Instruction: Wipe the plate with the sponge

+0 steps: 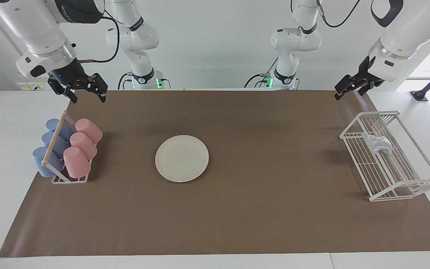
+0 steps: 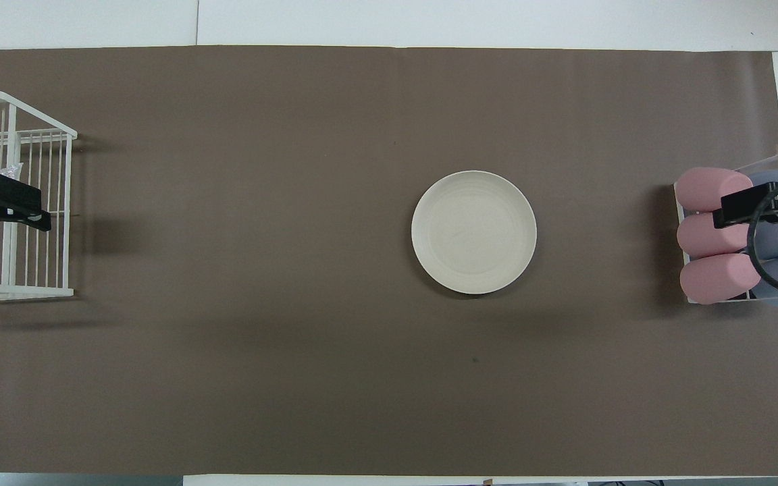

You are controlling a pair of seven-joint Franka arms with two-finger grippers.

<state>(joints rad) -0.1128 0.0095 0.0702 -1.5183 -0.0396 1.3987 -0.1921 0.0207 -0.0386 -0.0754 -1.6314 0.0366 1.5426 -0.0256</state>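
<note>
The cream-white plate (image 1: 181, 158) (image 2: 473, 231) lies flat in the middle of the brown mat, with nothing on it. The silvery sponge (image 1: 378, 144) rests inside the white wire rack (image 1: 405, 185) at the left arm's end of the table. In the overhead view only a sliver of the sponge (image 2: 11, 169) shows past my left gripper (image 2: 4, 209). That left gripper (image 1: 343, 91) hangs open and empty high above the rack, well clear of the sponge. My right gripper (image 1: 89, 98) (image 2: 733, 209) waits open and empty in the air over the cup holder.
A holder with pink cups (image 1: 80, 149) (image 2: 713, 236) and blue cups (image 1: 49, 149) lying on their sides stands at the right arm's end. The brown mat (image 1: 267, 209) covers most of the white table.
</note>
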